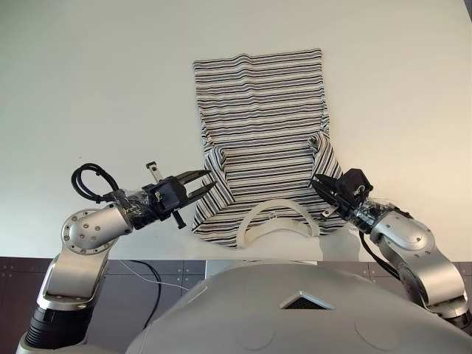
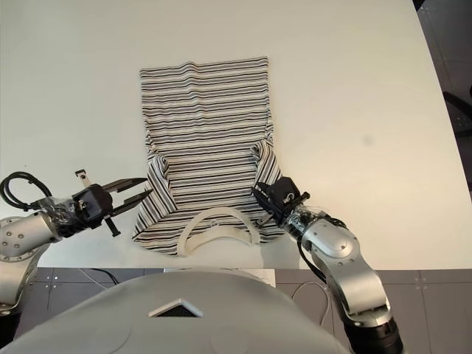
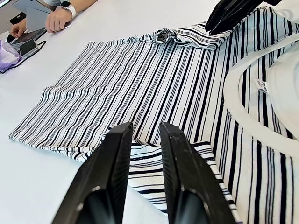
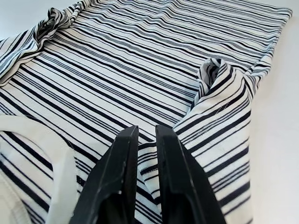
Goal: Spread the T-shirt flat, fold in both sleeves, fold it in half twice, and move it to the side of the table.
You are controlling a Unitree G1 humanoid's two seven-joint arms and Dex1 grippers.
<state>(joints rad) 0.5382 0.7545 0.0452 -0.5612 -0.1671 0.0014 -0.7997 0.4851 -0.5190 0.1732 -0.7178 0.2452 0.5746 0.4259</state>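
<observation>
- Left gripper (image 1: 210, 178) released, at near-left edge of black-and-white striped cotton T-shirt (image 1: 262, 110)
- Right gripper (image 1: 318, 184) pinches near-right folded sleeve (image 1: 323, 151); withdrawing clenched could drag it open

A phone (image 3: 28, 46) lies beside a purple pouch (image 3: 6, 55); a thin cable (image 1: 141, 271) crosses the dark floor (image 1: 15, 274).

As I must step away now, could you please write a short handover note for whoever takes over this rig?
Left end effector: open, at the T-shirt's left shoulder edge.
Right end effector: at the right shoulder, state unclear.
T-shirt: flat on the table, collar nearest the robot.
Done: spread, both sleeves folded in.
To do: fold in half twice, move to the side.
</observation>
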